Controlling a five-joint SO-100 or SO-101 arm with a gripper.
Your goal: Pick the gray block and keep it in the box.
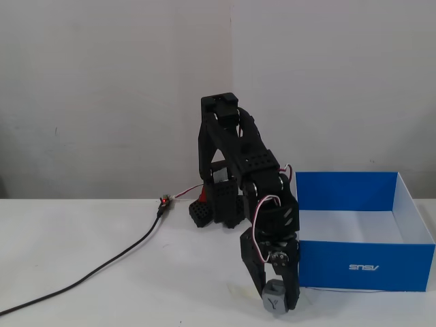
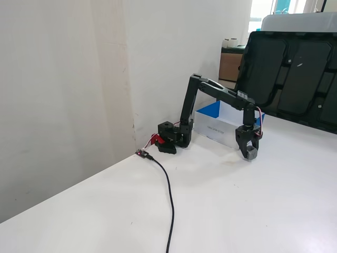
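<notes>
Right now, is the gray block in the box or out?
Out: the gray block sits clamped in the gripper, left of the box.

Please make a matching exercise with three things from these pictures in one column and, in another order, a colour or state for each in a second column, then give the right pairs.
Things:
1. gray block
2. box
3. cable

States:
A. lies loose across the table
B. held between the fingers of the gripper
C. blue outside, nothing visible inside

Pairs: 1-B, 2-C, 3-A

One gray block, one box, one arm and one black cable.
</notes>
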